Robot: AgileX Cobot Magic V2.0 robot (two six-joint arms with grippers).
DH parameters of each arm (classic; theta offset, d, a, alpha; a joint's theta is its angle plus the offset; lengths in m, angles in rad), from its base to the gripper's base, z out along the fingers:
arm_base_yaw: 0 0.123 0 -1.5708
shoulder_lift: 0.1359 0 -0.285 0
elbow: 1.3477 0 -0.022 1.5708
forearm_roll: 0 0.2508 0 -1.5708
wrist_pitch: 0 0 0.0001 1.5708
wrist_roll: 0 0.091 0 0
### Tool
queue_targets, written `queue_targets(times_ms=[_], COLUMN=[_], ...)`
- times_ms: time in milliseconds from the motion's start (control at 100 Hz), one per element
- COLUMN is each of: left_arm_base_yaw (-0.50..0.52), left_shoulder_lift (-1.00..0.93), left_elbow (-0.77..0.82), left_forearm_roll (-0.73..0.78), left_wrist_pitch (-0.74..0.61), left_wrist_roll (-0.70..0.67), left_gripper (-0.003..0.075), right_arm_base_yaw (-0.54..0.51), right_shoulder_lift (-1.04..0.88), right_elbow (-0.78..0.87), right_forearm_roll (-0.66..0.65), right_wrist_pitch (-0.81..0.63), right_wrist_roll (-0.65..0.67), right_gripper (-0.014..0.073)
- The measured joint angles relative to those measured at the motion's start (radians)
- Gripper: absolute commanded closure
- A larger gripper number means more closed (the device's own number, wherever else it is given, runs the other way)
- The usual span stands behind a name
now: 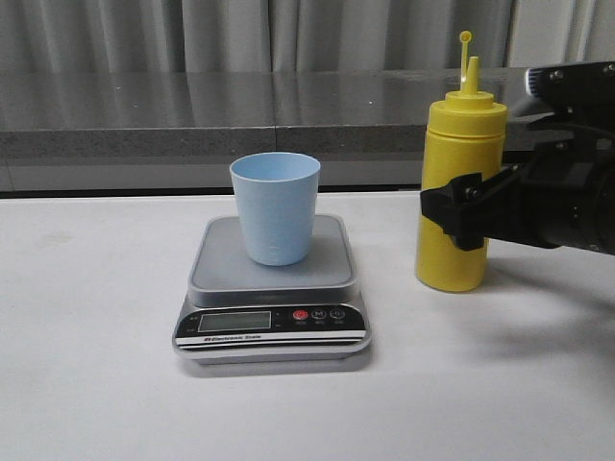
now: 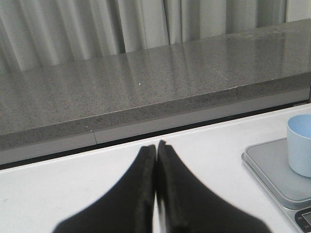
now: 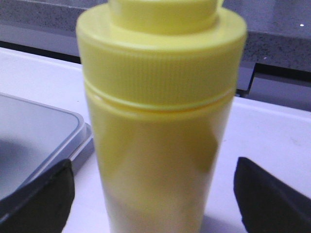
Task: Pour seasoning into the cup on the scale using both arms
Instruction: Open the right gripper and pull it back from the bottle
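Note:
The yellow seasoning bottle (image 1: pixel 459 144) stands upright on the table, right of the scale, its small cap hanging open above the nozzle. My right gripper (image 1: pixel 459 219) is open, a finger on each side of the bottle's lower half with gaps to it. In the right wrist view the bottle (image 3: pixel 160 97) fills the space between the fingers (image 3: pixel 43 194). The pale blue cup (image 1: pixel 275 206) stands upright on the silver-grey scale (image 1: pixel 332 261). My left gripper (image 2: pixel 156 146) is shut and empty over the table, left of the scale (image 2: pixel 269 167) and cup (image 2: pixel 301 143); it is outside the front view.
A grey stone ledge (image 1: pixel 192 120) runs along the back of the white table (image 1: pixel 96 384), with curtains behind it. The scale's edge (image 3: pixel 34 136) lies close beside the bottle in the right wrist view.

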Motion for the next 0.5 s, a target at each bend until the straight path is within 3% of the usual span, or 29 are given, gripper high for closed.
queue_targets(times_ms=[290, 500], left_arm_base_yaw=[0.000, 0.000], left_shoulder_lift=[0.000, 0.000], left_elbow=[0.000, 0.000], left_forearm_roll=[0.000, 0.000], left_wrist_pitch=[0.000, 0.000], left_wrist_roll=[0.000, 0.000], left_gripper=[0.0738, 0.0738], right_arm_base_yaw=[0.000, 0.000], right_shoulder_lift=[-0.159, -0.370], right_elbow=[0.119, 0.196], right_forearm_roll=[0.080, 0.145], right_wrist_pitch=[0.006, 0.116], right_wrist_roll=[0.000, 0.000], right_gripper=[-0.0061, -0.0061])
